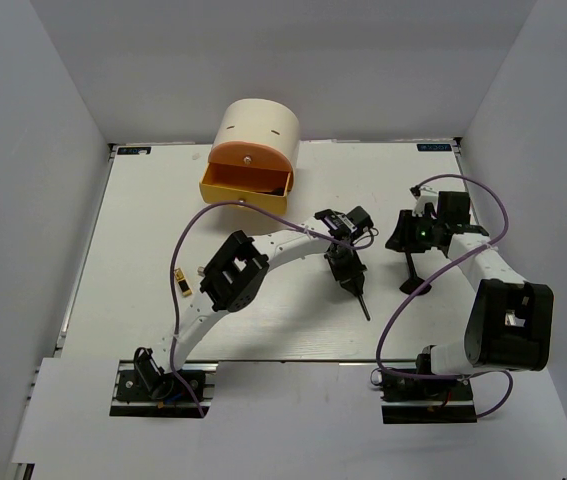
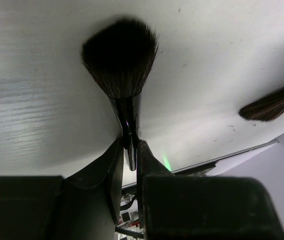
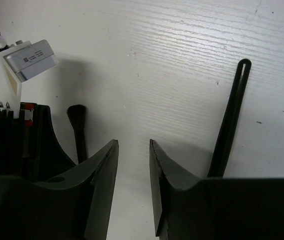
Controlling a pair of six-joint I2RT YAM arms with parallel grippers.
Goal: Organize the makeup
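Two brushes show from the left wrist camera. The left gripper (image 2: pixel 130 145) has its fingers pressed together on the thin black handle of the fluffy brush (image 2: pixel 119 60), just below the ferrule. The bristle head fans out against the white table (image 1: pixel 143 230) (I cannot tell whether it touches the surface or hangs just off it). The second brush (image 2: pixel 272 105) sits off to the right, well apart from the first; only its dark, flat bristle end is in frame.

From overhead, my left arm reaches to the middle of the table, with the held brush there, in front of the box.

Right gripper (image 3: pixel 133 145): fingers apart, bare table between them, nothing held. A long black handle (image 3: pixel 229 120) lies just beside its right finger, not touching that I can see. A small dark brush head shows past its left finger; which brush it is, I cannot tell.

One lipstick (image 1: pixel 183 283), gold and black, lies at the left of the table near my left arm's lower link.

At the back stands the cream box (image 1: pixel 255 125), its orange drawer (image 1: pixel 238 195) pulled out.
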